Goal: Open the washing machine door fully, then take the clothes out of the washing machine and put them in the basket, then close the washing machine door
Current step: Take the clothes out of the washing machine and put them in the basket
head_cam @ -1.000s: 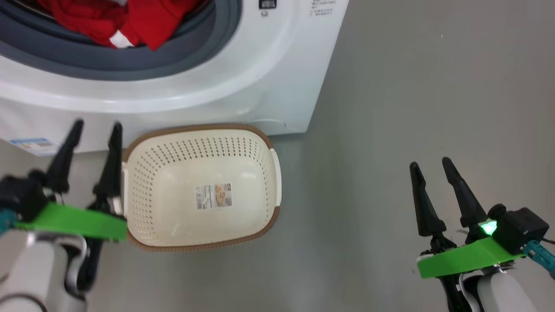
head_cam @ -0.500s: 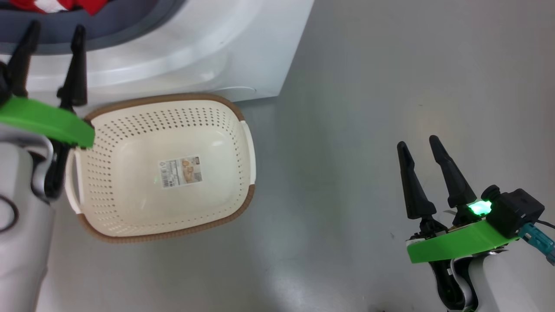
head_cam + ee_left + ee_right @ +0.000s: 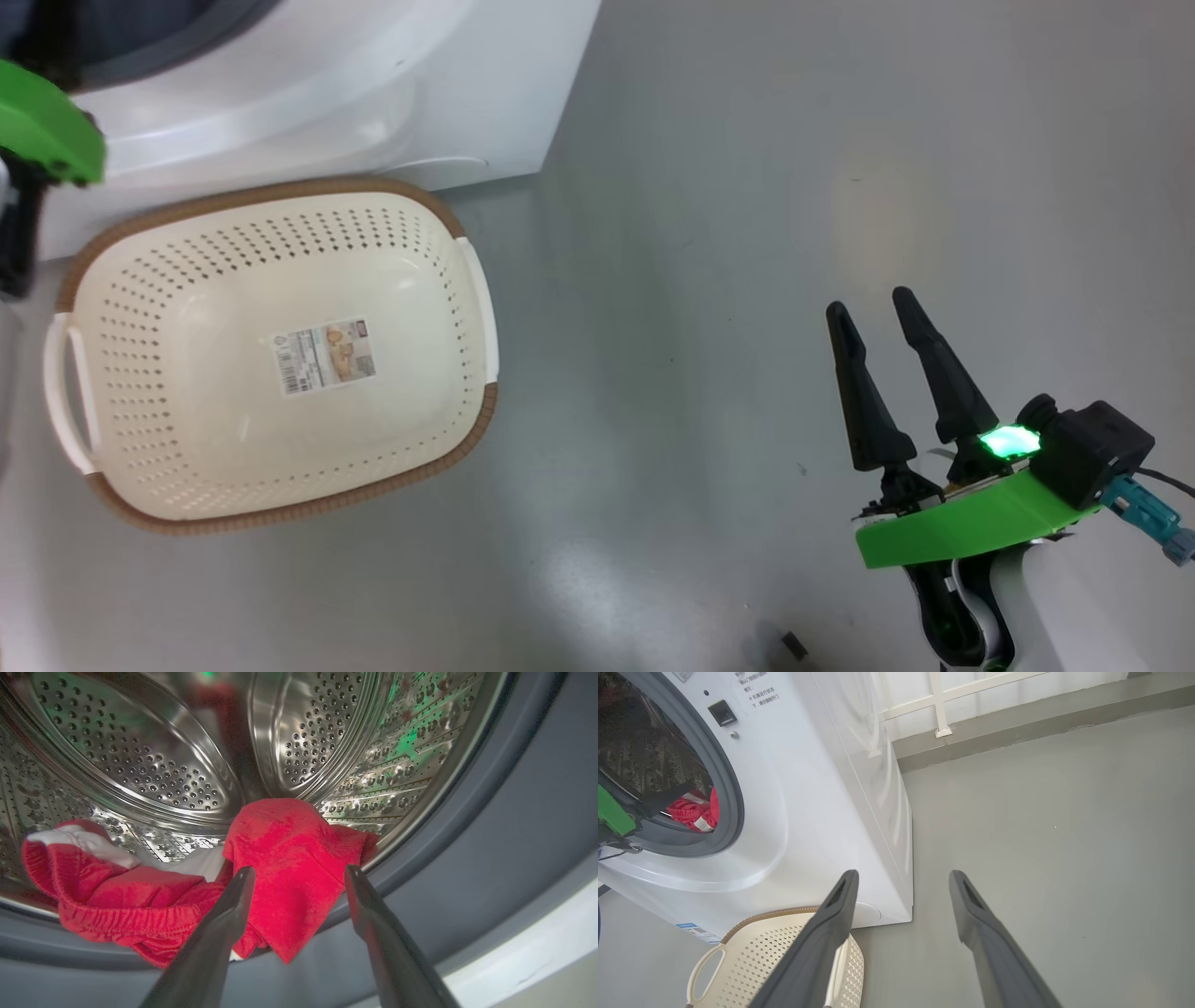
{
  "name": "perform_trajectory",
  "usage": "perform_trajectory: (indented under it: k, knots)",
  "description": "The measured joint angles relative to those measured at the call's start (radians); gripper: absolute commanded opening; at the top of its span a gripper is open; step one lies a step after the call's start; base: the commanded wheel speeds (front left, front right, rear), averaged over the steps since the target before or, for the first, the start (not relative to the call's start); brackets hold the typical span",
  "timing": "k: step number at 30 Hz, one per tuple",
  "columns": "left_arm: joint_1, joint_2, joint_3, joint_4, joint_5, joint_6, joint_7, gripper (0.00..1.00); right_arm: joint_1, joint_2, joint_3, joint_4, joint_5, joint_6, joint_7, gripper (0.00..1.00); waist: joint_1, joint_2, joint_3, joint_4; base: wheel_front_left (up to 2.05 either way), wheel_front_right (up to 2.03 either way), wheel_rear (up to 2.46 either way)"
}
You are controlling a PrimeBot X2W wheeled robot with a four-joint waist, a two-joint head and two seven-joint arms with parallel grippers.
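Observation:
The washing machine [image 3: 808, 812] stands with its round opening uncovered; its door is out of view. Red clothes [image 3: 285, 840] with white trim lie at the front of the steel drum [image 3: 140, 765], partly over the grey gasket [image 3: 514, 812]. My left gripper [image 3: 300, 870] is open at the drum mouth, its fingertips on either side of a red fold, nothing held. The cream basket [image 3: 280, 191] sits empty on the floor before the machine. Open and empty, my right gripper [image 3: 868, 301] hovers over bare floor to the basket's right.
Grey floor [image 3: 747, 187] stretches to the right of the machine. A low ledge and white railing [image 3: 943, 723] run behind it. A small dark speck [image 3: 794, 644] lies on the floor near my right arm. The basket bottom carries a paper label [image 3: 324, 355].
My left gripper has moved from beside the basket into the drum mouth. The head camera has turned, shifting machine and basket left. The right gripper has barely moved.

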Motion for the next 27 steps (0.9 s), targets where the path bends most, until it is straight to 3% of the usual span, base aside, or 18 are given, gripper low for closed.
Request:
perform_trajectory:
  k: [14, 27]
  knots:
    - [-0.193, 0.096, -0.098, 0.195, -0.004, 0.000, 0.055, 1.00, -0.012, 0.000, 0.039, -0.026, 0.018, 0.000, 0.000, 1.00, 0.0001, 0.0000, 0.069, -0.074, 0.00, 0.00, 0.00]
    - [-0.236, 0.139, -0.246, 0.199, -0.078, 0.000, 0.142, 1.00, -0.013, 0.000, 0.063, -0.040, 0.043, 0.000, 0.000, 1.00, 0.0000, 0.0000, 0.104, -0.105, 0.00, 0.00, 0.00]
